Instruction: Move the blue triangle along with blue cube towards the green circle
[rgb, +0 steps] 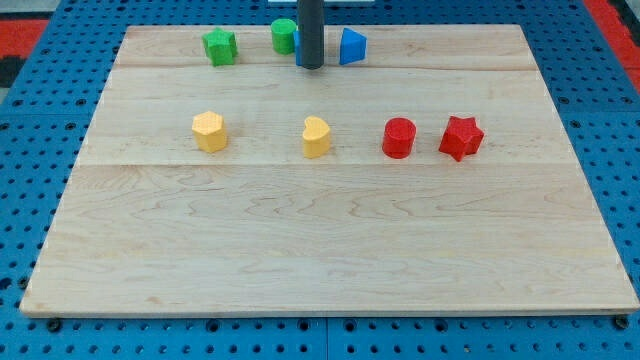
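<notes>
Eight blocks show on your worktop (330, 250). No pincer here: my tip (309, 65) is down near the top edge, between the green circle (284, 36) and blue triangle (352, 47), hiding most of a blue block (298, 47). Left sits the green star (220, 46). Mid-worktop: yellow hexagon (210, 131), yellow heart (316, 136), red cylinder (398, 137), red star (461, 137).

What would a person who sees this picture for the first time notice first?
The dark rod at the view's top stands out first, my tip resting between the green circle and the blue triangle. A sliver of blue block shows just behind the rod. Next comes the middle row: two yellow blocks, then the red cylinder and red star.
</notes>
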